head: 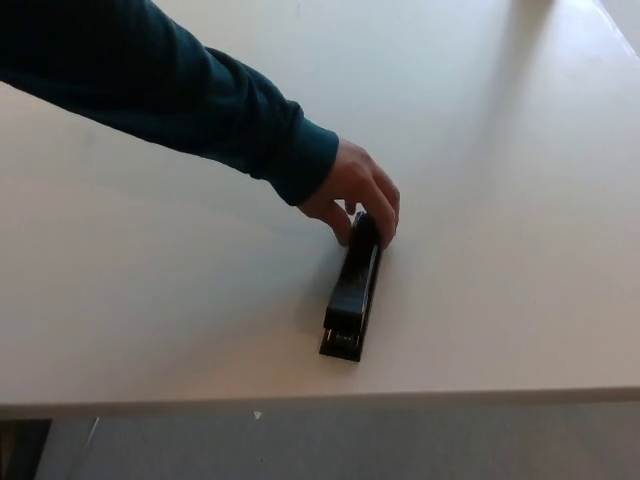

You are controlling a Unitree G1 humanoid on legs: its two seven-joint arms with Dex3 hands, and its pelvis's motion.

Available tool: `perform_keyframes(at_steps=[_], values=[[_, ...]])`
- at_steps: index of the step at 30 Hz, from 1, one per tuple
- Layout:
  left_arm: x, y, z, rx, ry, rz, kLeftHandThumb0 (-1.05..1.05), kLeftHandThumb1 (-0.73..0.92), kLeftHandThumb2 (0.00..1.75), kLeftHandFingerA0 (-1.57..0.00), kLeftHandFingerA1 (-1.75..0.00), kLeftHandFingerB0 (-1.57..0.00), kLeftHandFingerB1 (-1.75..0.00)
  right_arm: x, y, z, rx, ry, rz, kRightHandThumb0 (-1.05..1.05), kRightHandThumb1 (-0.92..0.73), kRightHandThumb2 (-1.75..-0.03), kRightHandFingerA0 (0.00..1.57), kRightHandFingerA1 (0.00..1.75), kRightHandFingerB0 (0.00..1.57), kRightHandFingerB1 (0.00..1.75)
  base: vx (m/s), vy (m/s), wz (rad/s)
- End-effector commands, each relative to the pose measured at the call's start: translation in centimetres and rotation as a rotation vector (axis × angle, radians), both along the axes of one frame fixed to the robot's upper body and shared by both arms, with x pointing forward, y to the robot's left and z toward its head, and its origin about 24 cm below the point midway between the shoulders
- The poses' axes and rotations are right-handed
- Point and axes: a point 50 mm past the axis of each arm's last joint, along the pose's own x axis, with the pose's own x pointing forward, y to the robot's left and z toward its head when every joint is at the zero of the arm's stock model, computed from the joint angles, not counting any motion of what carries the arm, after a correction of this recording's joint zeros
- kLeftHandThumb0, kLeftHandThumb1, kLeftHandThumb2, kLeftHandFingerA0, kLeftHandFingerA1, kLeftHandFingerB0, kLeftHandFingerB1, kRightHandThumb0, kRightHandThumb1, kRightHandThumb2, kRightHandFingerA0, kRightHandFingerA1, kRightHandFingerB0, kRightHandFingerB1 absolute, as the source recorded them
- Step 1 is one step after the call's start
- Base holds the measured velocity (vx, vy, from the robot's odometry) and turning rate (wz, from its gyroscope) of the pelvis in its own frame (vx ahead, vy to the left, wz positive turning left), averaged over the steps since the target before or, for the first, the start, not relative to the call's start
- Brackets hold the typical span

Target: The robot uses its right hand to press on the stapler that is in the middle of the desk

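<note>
The stapler (352, 297) sat near the front edge of the desk (520, 200), a bit right of centre, lying at a slight angle with its mouth end pointing toward the camera. It was a long, narrow black thing, glossy on the top arm and looking like plastic over a metal frame, with a flat base and a little glint of metal at the mouth.

Neither robot hand showed anywhere, so there was nothing to say about the robot's fingers. What did show was a person's hand (358, 198) in a dark teal sleeve (170, 90), reaching in from the upper left, fingers curled around the stapler's far end and touching it.

Handling-wise, it probably would've been rigid and fairly hefty for its size, not fragile at all. The desk was a smooth, matte off-white surface, so the base could likely skate if pushed sideways. For a press, the best spot was probably the top arm toward the mouth end, straight down, since the hinge end wouldn't give. The glossy top looked a bit slippery for thick fingers, so a flat push seemed safer than a fingertip poke.
</note>
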Motion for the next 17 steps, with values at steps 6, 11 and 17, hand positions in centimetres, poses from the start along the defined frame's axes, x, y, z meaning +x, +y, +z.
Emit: perform_keyframes(at_steps=[6,11,17], values=[[0.24,0.77,0.51,0.014,-0.01,0.013,-0.31,0.7,1.22,-0.09,-0.53,-0.07,-0.52,0.24,-0.06,0.0,0.015,-0.025,-0.082,-0.85,-0.61,-0.97,0.02,0.12,0.11,0.23,0.0,0.0,0.0],[0.45,0.9,0.56,0.019,-0.005,0.011,-0.32,0.7,1.22,-0.07,-0.52,-0.06,-0.52,0.42,0.0,-0.03,0.019,-0.031,-0.097,-0.76,-0.73,-0.62,0.01,0.23,0.08,0.23,0.0,0.0,0.0],[0.48,0.79,0.71,0.01,-0.027,0.002,-0.3,0.73,1.24,-0.08,-0.53,-0.07,-0.52,0.48,0.01,0.01,0.035,-0.046,-0.109,-0.79,-0.58,-0.96,0.0,0.2,0.04,0.23,0.0,0.0,0.0]])
